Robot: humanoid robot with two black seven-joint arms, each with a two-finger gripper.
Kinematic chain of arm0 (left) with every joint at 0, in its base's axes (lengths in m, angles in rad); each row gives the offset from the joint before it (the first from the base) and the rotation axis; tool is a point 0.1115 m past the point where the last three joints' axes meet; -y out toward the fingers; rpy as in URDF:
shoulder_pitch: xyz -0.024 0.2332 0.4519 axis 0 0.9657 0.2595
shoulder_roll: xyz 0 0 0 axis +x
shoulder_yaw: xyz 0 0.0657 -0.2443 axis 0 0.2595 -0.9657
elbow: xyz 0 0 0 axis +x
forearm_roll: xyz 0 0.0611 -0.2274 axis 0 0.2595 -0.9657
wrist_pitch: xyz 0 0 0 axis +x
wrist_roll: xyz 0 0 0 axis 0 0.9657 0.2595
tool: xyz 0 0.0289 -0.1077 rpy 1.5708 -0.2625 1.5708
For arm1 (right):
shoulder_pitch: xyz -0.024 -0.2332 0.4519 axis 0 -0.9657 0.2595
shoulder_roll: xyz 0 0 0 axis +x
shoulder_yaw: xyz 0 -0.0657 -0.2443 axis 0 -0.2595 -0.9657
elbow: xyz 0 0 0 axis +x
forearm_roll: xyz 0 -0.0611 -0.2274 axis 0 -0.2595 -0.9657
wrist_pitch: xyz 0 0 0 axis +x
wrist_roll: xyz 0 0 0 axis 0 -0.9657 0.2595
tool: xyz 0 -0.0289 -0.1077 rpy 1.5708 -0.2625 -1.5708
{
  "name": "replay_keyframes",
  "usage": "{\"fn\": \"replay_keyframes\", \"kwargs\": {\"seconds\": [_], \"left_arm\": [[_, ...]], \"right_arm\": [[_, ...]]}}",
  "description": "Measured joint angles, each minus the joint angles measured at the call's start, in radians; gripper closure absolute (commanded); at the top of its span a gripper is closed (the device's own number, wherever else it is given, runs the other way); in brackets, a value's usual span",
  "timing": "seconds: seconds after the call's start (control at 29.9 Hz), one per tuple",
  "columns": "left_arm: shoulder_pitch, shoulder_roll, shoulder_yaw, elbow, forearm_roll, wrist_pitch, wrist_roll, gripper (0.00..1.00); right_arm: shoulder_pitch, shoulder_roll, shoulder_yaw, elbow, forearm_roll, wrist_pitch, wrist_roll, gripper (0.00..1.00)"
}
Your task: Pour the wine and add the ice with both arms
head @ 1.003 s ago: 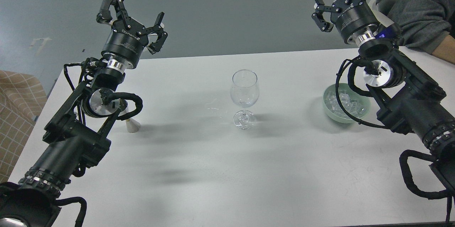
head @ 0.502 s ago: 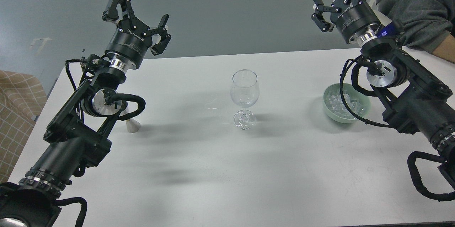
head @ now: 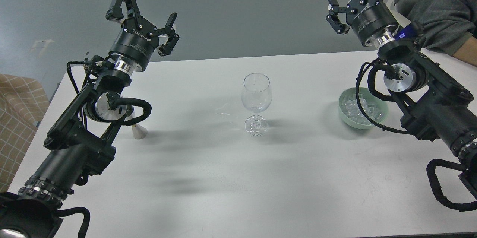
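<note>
White desk (head: 208,178), bare across its near half. Left arm (head: 74,145) and right arm (head: 436,115), black, jointed, with looped cables, enter from the lower corners and rise over the desk's sides. Mid-desk: clear stemmed glass (head: 256,102), upright, alone at centre. Left of it, partly behind the left arm: small white cone-shaped object (head: 139,132). Right of the glass, well apart: pale green bowl (head: 344,113) holding the ice (head: 367,109), a heap of clear cubes, partly behind a right-arm cable. Far edge: left gripper (head: 143,16), fingers (head: 115,5) spread wide, holding nothing; right gripper (head: 356,1), fingers (head: 335,22) likewise wide and empty. Far right corner: grey-sleeved human arm (head: 443,10).
</note>
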Motion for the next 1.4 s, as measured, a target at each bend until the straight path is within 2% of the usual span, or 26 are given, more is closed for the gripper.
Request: {"fn": "replay_keyframes", "kwargs": {"seconds": [0.43, 0.8, 1.4], "left_arm": [[0.002, -0.003, -0.018, -0.002, -0.007, 0.003, -0.013, 0.01], [0.020, -0.001, -0.056, -0.061, 0.000, 0.001, -0.013, 0.01], [0.029, -0.002, -0.064, -0.063, 0.001, 0.010, -0.005, 0.01]], "right_arm": [[-0.001, 0.001, 0.000, 0.000, 0.000, -0.001, 0.000, 0.00], [-0.001, -0.002, 0.000, 0.000, 0.000, -0.002, 0.001, 0.00], [0.000, -0.002, 0.002, 0.000, 0.000, -0.002, 0.000, 0.00]]}}
